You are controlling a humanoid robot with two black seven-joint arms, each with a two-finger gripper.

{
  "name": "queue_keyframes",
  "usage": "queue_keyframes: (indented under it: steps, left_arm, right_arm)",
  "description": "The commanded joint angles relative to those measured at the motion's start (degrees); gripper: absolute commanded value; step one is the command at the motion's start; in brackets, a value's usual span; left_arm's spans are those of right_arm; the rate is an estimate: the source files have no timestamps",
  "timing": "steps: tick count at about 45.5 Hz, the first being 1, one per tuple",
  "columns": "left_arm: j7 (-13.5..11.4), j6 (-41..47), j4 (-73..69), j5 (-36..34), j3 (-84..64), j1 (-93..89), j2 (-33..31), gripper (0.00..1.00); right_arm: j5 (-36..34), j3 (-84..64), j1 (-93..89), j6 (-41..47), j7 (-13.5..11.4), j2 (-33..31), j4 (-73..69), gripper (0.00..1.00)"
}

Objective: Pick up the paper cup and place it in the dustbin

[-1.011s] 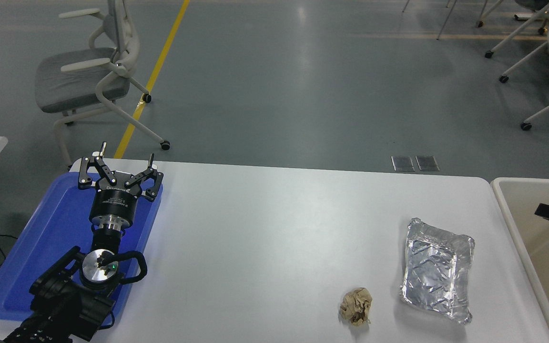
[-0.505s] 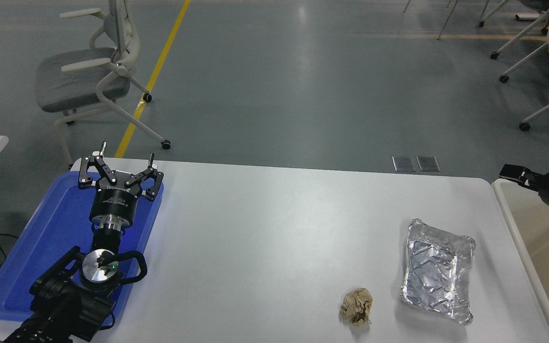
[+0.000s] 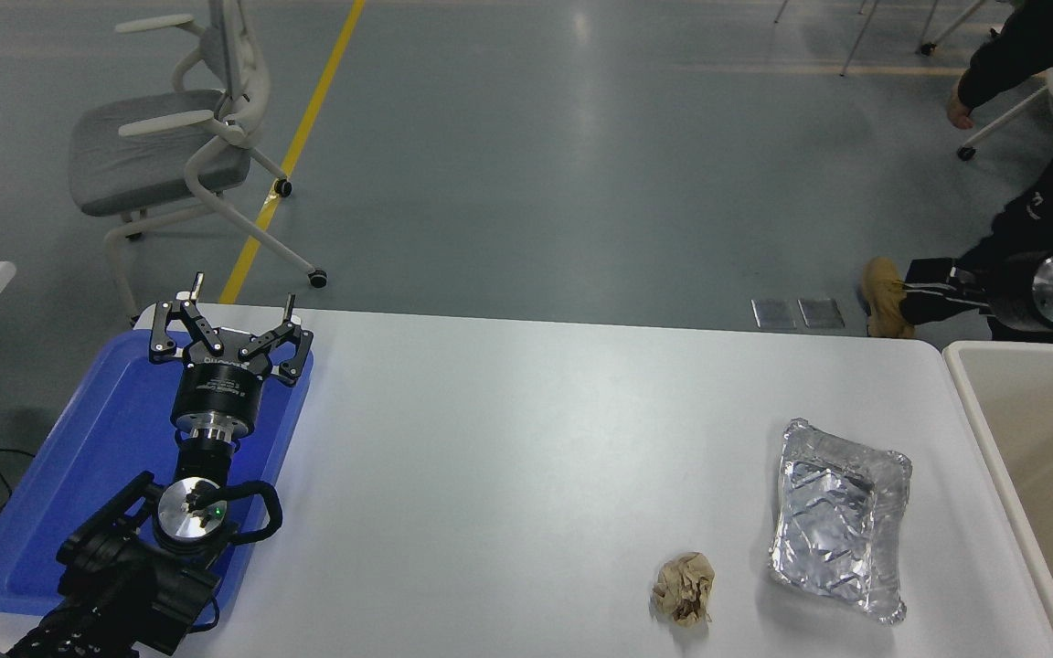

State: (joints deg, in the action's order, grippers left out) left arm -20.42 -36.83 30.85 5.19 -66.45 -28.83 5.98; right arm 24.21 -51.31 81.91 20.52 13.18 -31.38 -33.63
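Note:
No paper cup shows anywhere in the head view. The dustbin [image 3: 973, 402] is a large cream bin at the table's right end, cut off by the picture's edge; what I see of its inside is bare. My right gripper [image 3: 1002, 297] comes in from the right edge and hovers just beyond the bin's far rim, dark against a person's dark leg, so I cannot make out its state. My left gripper [image 3: 232, 315] is parked open and empty over the blue tray [image 3: 79, 457] at the lower left.
A crinkled silver foil tray [image 3: 837, 516] lies right of centre, with a crumpled brown paper ball [image 3: 684, 588] to its lower left. A person in dark clothes and a tan shoe [image 3: 883, 297] walks past the table's far right corner. A grey chair [image 3: 161, 146] stands far left.
My right gripper has risen out of the dustbin and moved toward its far rim. A person has walked into view at the top right. The left arm has not moved.

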Motion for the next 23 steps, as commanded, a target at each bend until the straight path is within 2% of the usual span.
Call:
queue_keyframes:
  steps: [1,15,23]
  left_arm:
    - [0.02,0.01,0.0,0.0,0.0,0.0,0.0,1.0]
    - [0.02,0.01,0.0,0.0,0.0,0.0,0.0,1.0]
    - [0.02,0.01,0.0,0.0,0.0,0.0,0.0,1.0]
  right_arm:
    - [0.23,-5.47,7.82,0.13,-0.17,0.71,-8.64,1.0]
    - [-0.13,-15.92,23.82,-0.92,-0.09,5.01,-32.01,1.0]
    - [-0.13,-16.63,29.71,-1.01,-0.09,6.51,-44.5,1.0]
